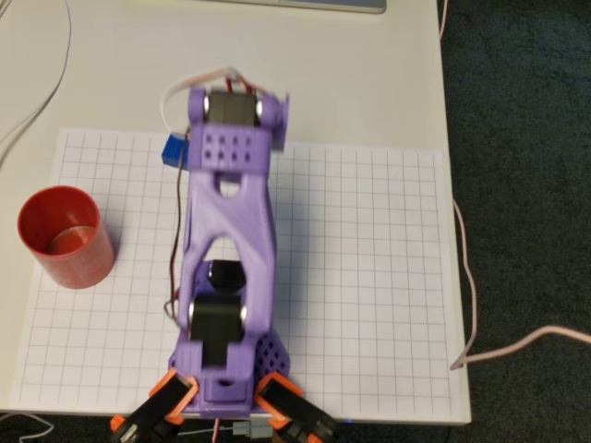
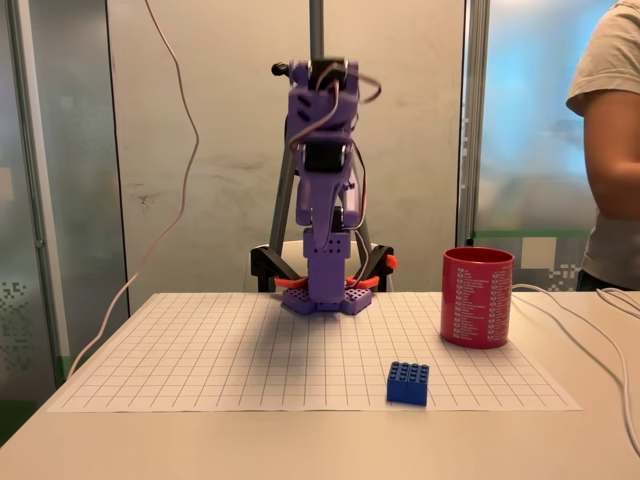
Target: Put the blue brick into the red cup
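Observation:
The blue brick (image 2: 408, 383) lies flat on the grid mat near its front edge in the fixed view, left of and in front of the red cup (image 2: 477, 297). In the overhead view the blue brick (image 1: 172, 148) peeks out beside the purple arm's head, and the red cup (image 1: 65, 236) stands upright at the mat's left edge, nothing showing inside it. The arm is folded and raised high. My gripper (image 1: 236, 113) hangs well above the mat beside the brick, its fingers hidden under the wrist.
A white grid mat (image 1: 369, 277) covers the table. Cables trail along the right side (image 1: 466, 277) and the left corner. A person (image 2: 610, 150) stands at the fixed view's right edge behind the table. Dark floor lies past the table's right edge.

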`<state>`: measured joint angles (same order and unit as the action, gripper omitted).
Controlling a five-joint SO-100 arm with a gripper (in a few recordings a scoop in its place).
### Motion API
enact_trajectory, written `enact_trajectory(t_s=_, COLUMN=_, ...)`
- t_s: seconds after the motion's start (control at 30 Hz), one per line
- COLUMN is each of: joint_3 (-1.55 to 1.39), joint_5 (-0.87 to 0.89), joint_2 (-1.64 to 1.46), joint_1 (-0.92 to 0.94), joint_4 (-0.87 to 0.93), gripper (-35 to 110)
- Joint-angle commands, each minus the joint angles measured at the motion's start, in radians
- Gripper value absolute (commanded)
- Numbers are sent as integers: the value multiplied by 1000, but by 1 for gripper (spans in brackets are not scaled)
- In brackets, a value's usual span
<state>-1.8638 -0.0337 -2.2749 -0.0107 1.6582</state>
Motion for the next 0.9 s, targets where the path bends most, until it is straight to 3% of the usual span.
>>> enact_trajectory(t_s=0.0, joint_3=241, joint_5=-32, joint_2=103, joint_1=-95, joint_4=55, gripper=0)
enact_trajectory(t_s=0.17, joint_3=137, joint_5=-89, joint_2=227, joint_1=-284, joint_4=25, gripper=0)
enact_trajectory(t_s=0.33, joint_3=-28, joint_5=-74, joint_2=262, joint_1=-471, joint_4=-158, gripper=0)
enact_trajectory(t_s=0.53, joint_3=-86, joint_5=-121, joint_2=359, joint_1=-436, joint_4=-354, gripper=0)
enact_trajectory(t_s=0.63, joint_3=-94, joint_5=-3, joint_2=376, joint_1=-324, joint_4=-457, gripper=0)
enact_trajectory(t_s=0.87, joint_3=-98, joint_5=390, joint_2=382, joint_1=-278, joint_4=-373, gripper=0)
